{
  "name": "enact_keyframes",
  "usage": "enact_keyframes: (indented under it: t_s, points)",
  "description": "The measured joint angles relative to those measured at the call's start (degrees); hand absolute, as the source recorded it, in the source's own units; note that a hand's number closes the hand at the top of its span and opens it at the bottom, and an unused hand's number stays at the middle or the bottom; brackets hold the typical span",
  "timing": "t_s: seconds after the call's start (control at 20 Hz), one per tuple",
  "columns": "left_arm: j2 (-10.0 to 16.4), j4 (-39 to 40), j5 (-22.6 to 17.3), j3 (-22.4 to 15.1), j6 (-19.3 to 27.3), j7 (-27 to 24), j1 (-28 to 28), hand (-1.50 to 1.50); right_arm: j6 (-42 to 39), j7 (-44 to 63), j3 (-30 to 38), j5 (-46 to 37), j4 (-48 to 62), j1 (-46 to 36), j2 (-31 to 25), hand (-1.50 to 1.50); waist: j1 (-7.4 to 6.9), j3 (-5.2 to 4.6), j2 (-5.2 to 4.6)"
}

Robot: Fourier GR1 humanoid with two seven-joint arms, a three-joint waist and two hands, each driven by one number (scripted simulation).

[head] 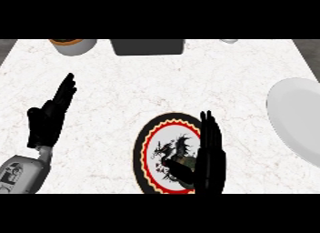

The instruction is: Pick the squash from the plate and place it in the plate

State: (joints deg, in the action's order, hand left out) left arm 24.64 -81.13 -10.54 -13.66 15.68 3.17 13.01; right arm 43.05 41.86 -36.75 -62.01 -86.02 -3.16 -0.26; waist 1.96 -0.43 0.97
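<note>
Squash shows only as a dull olive patch on the dragon-patterned plate at near centre, partly hidden by the right hand. That hand stands edge-on over the plate's right half, fingers straight, grasping nothing. A plain white plate lies well apart on the right of the marbled surface. The left hand rests released at the left, fingers up.

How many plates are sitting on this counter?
2. A round black-rimmed plate with a red ring and dragon motif lies near the front centre, partly under the right robot hand. A plain white round plate sits at the right edge, partly cut off. No others show.
</note>
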Motion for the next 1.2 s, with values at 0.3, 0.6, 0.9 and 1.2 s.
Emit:
enact_keyframes:
  t_s: [0.3, 0.6, 0.9, 1.2]
  points:
    - [0.15, -0.11, -0.05, 0.44, -0.28, 0.30, 0.06, 0.00, -19.13, 15.77, -2.73, -5.17, -8.55, 1.78, 0.12, -1.50, -0.04, 0.03, -0.11]
    - [-0.57, 0.41, 0.18, 0.51, -0.61, 0.21, 1.00, 0.00, -34.60, 24.97, -5.23, -5.14, -19.56, 2.01, -0.26, -1.50, -0.72, 0.16, -0.49]
    - [-1.35, 0.05, 0.85, 0.20, -1.06, 0.26, 1.17, 0.00, -41.24, 28.62, -5.12, -2.29, -24.30, 0.40, -0.62, -1.50, -1.68, 0.28, -0.79]
    - [-1.85, 0.73, 1.15, 0.79, -1.63, 0.11, 1.37, 0.00, -45.03, 28.54, -3.01, 1.49, -22.96, 0.31, -0.70, -1.50, -1.93, 0.33, -0.99]
